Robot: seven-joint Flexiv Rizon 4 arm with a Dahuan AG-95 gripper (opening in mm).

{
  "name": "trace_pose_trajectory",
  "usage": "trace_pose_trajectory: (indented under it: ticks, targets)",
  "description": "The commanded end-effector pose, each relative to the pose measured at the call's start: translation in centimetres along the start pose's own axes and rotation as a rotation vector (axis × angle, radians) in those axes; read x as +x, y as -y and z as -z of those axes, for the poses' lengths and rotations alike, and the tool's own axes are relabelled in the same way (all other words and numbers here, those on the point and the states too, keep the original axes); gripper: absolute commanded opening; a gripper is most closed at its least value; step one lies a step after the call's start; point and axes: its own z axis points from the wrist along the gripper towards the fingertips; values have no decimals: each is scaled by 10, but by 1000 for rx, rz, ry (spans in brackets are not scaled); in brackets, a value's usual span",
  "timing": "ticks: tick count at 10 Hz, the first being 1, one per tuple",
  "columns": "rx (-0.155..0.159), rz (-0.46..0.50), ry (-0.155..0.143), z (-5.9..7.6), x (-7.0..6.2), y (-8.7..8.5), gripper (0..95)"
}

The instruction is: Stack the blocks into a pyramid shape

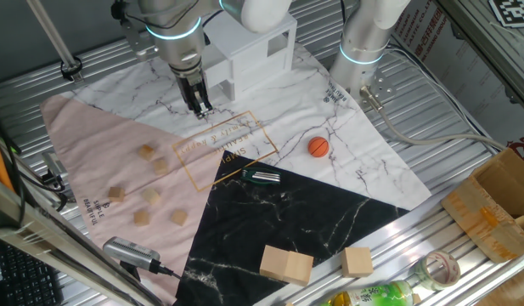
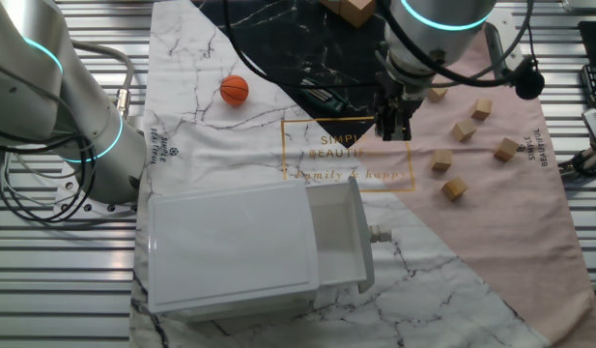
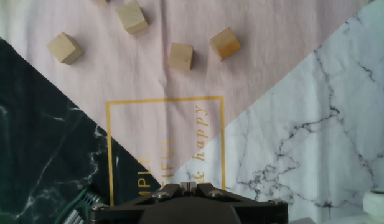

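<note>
Several small tan wooden blocks lie loose and apart on the pink part of the cloth, among them one block (image 1: 146, 152), another (image 1: 161, 166) and a third (image 1: 178, 218). In the other fixed view they are scattered to the right of my gripper (image 2: 392, 126), the closest block (image 2: 441, 161) a short way off. None is stacked. My gripper (image 1: 200, 106) hangs above the white marble cloth near the gold-framed lettering, away from the blocks. In the hand view the gripper (image 3: 188, 185) is shut with nothing between its fingers, and the blocks (image 3: 181, 56) lie ahead of it.
An orange ball (image 1: 318, 146) and a small dark object (image 1: 262, 177) lie mid-cloth. Three large pale wooden blocks (image 1: 286, 264) sit near the front edge. A white drawer box (image 2: 249, 246) stands with its drawer open behind my gripper. A second arm's base (image 1: 363, 42) and a cardboard box (image 1: 499, 204) stand at the right.
</note>
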Motion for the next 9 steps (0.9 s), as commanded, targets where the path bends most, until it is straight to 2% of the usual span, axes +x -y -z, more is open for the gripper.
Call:
trace_pose_trajectory:
  ticks: [1, 2, 3, 5, 7, 8, 9]
  targets:
    - [0, 7, 4, -5, -31, -1, 0]
    - [0, 13, 18, -6, -47, -2, 0]
    - [-2, 22, 29, -11, -71, -4, 0]
    - [2, 45, 50, -27, -110, -9, 0]
    - [5, 65, 63, -43, -138, -13, 0]
    - [4, 68, 68, -49, -147, -14, 0]
    - [4, 81, 76, -62, -169, -16, 0]
